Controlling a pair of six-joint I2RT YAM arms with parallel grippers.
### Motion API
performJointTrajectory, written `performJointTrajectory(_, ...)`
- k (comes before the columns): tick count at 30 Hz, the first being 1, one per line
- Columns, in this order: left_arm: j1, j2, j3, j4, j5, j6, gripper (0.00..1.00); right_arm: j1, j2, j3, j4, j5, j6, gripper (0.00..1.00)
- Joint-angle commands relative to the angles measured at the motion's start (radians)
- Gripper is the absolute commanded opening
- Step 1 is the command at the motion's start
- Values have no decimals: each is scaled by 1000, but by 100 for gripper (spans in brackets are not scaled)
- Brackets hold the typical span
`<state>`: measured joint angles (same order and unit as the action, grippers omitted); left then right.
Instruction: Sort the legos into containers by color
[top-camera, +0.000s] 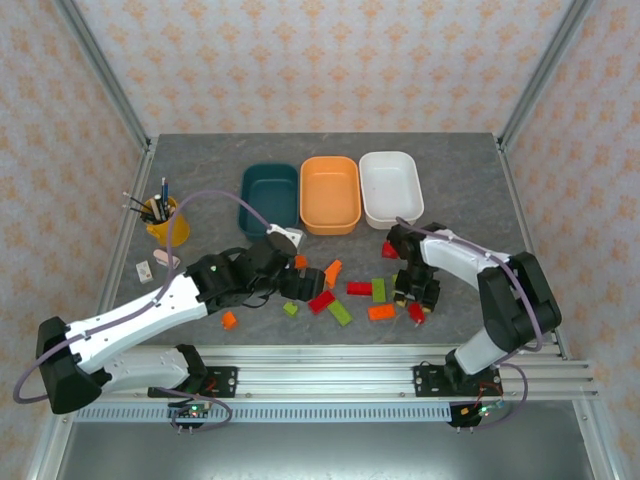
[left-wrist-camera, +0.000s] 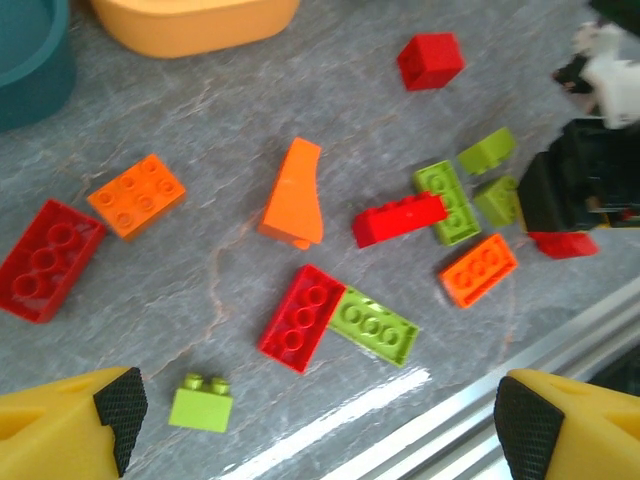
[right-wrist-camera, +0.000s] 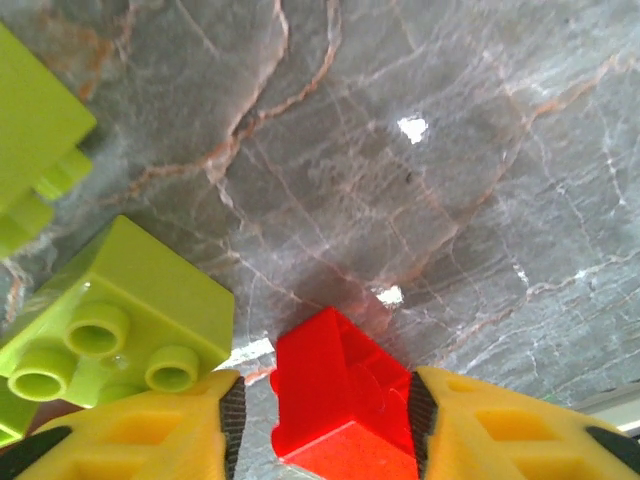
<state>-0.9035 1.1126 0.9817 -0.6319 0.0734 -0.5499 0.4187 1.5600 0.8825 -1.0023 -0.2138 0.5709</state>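
Across the back of the table (top-camera: 200, 170) the teal tub (top-camera: 270, 196), orange tub (top-camera: 330, 193) and white tub (top-camera: 390, 186) all look empty, so I judge that no sorting is done yet. Nearer, the legos (top-camera: 322, 301), red, orange and lime, lie scattered on the table. Over their left part hangs the left end effector (left-wrist-camera: 320, 420), spread wide and holding nothing. Farthest right, the right end effector (right-wrist-camera: 323, 430) brackets a red brick (right-wrist-camera: 335, 385) on the table, set narrow; whether it grips yet I cannot tell.

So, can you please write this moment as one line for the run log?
left pincer: open, over scattered plastic bricks | right pincer: around small red plastic brick, grip unclear | stage: picking
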Motion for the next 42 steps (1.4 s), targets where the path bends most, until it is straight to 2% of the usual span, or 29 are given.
performJointTrajectory(1, -8, -33, -24, 103, 84, 2, 93, -19, 13, -4, 27, 14, -16, 46)
performJointTrajectory(6, -9, -10, -21, 116, 129, -14, 91, -20, -27, -39, -1, -4, -16, 45)
performJointTrajectory(11, -9, -18, -24, 108, 118, -13, 91, -7, -74, -77, -22, -15, -12, 56)
performJointTrajectory(15, -9, -15, -29, 111, 127, -14, 91, 15, -59, -83, -8, -15, -8, 58)
performJointTrajectory(19, -9, -9, -29, 115, 137, -11, 92, 26, -21, -75, 14, -2, 4, 53)
performJointTrajectory(25, -9, 3, -22, 120, 159, -2, 91, 31, 8, -65, 41, -16, 11, 37)
performJointTrajectory(31, -9, 8, -24, 124, 161, -3, 92, 32, -3, -60, 38, 0, 21, 20)
performJointTrajectory(34, -9, 9, -17, 124, 153, -8, 91, 32, -51, -36, 8, 34, 38, 16)
performJointTrajectory(39, -4, 42, 80, 104, 101, -35, 92, 32, -169, 141, -111, 122, 40, 14)
performJointTrajectory(42, 39, 96, 169, 91, 95, -65, 92, 14, -146, 302, -127, 149, 12, 14)
